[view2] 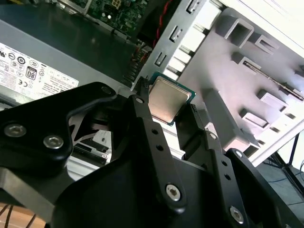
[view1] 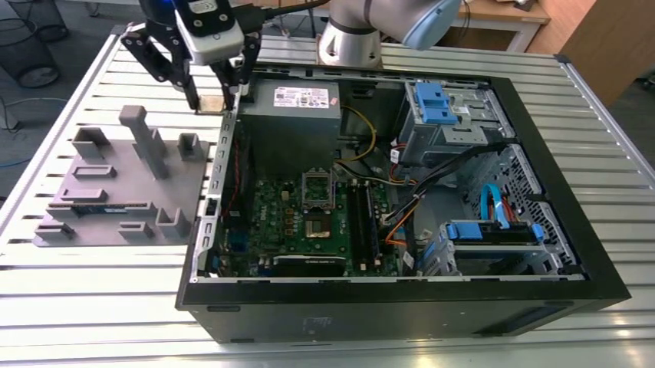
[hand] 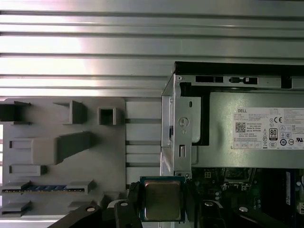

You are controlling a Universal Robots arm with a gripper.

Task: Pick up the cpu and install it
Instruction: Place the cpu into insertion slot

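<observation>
Silver cpu (hand: pixel 163 199) pinched in the hand (view1: pixel 213 101) near the case (view1: pixel 409 314).

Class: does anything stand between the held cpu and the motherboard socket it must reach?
The case wall and the power supply corner do. The end effector holds the cpu above the case wall beside the power supply; the way down to the motherboard socket looks blocked.

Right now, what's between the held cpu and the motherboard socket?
In the exterior view, the case wall and the power supply corner lie between the cpu and the socket.
</observation>
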